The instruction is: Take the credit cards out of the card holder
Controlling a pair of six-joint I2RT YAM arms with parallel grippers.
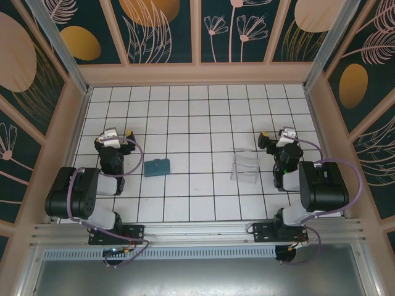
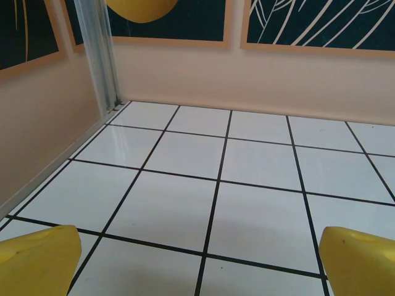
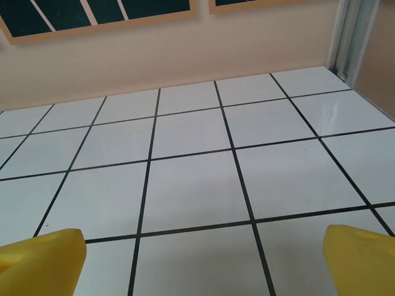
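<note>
The card holder (image 1: 157,167) is a small flat teal wallet lying closed on the white tiled floor, left of centre. The credit cards are hidden. My left gripper (image 1: 113,137) hovers a tile or so to the left of the card holder and slightly farther back, apart from it. In the left wrist view my left gripper (image 2: 200,265) is open, its yellow fingertips (image 2: 37,259) wide apart over bare tile. My right gripper (image 1: 279,139) is at the right side. It (image 3: 203,265) is also open, with bare floor between its yellow fingertips (image 3: 361,259).
A clear plastic box (image 1: 245,165) stands right of centre, just left of the right arm. Peach walls (image 1: 197,74) with aluminium corner posts (image 2: 102,55) enclose the tiled floor on three sides. The arm bases sit on the rail (image 1: 197,233) at the near edge.
</note>
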